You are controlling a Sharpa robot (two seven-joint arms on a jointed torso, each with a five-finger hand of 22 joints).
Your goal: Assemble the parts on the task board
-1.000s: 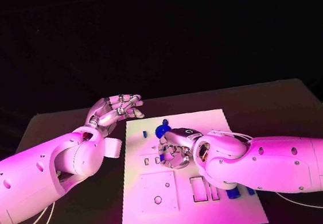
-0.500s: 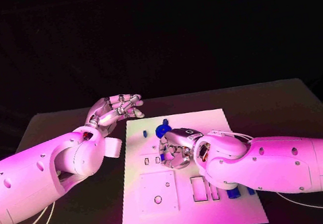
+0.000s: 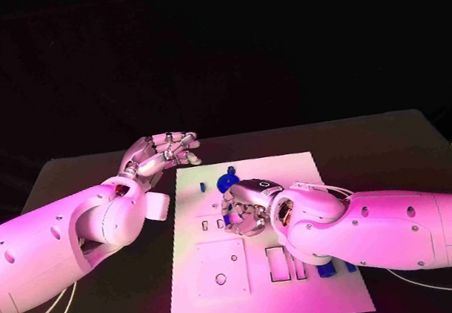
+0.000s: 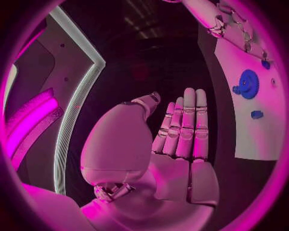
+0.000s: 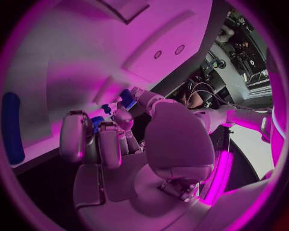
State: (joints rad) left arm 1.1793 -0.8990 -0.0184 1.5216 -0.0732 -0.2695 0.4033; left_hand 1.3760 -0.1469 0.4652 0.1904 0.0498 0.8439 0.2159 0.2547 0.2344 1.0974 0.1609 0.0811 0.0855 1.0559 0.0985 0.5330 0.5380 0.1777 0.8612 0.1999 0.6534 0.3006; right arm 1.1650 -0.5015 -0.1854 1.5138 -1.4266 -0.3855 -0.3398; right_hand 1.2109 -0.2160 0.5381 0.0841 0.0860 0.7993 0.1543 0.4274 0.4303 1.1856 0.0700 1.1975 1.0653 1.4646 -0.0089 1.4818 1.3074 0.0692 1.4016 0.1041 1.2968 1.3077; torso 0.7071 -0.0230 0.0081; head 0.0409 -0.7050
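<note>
White board: the task board (image 3: 288, 174) lies flat in the middle of the black table (image 3: 387, 137), long axis running away from the robot. It looks like a stiff plate with cut-outs and raised blocks; I judge it rigid and not something to lift.

Left hand: the left hand (image 3: 161, 153) hovers past the board's far left corner, off the plate. In the left wrist view (image 4: 180, 130) its fingers lie straight and side by side with nothing in them.

Right hand: the right hand (image 3: 249, 205) sits low over the middle of the board, fingers curled. In the right wrist view (image 5: 114, 134) the fingertips close round a small blue part (image 5: 126, 98); the hold looks like a pinch, though the contact is partly hidden.

Blue gear: a toothed round part (image 4: 248, 84) lies flat on the far half of the board, axis upright. It is probably light, hard plastic, best taken by the rim.

Blue bars: slim upright pieces (image 3: 325, 270) stand near the board's near edge, beside the right arm.

Held part: small, likely light, stiff and a little slick, so a fingertip grip on its sides suits it. I cannot tell which way it points.
</note>
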